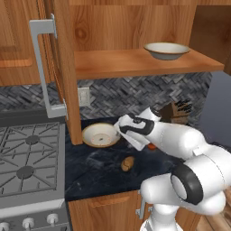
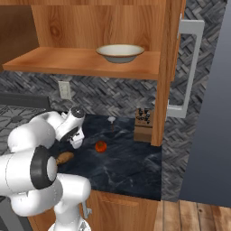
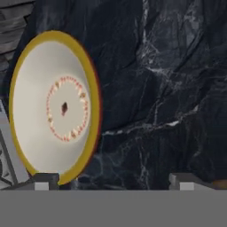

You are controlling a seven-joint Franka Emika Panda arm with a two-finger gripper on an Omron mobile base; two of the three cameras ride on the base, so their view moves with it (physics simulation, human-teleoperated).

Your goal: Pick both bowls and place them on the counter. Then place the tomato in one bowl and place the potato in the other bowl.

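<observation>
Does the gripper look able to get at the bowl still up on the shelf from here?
Probably yes. The gripper is open and holds nothing, down by the bowl on the counter. The shelf bowl sits near the open front edge with nothing before it, though the arm must lift well up.

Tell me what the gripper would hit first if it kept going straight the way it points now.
Most likely the bare counter. The open gripper looks down at dark marble just beside the bowl, whose rim lies near one fingertip. Depth is unclear, so that finger might clip the rim first.
</observation>
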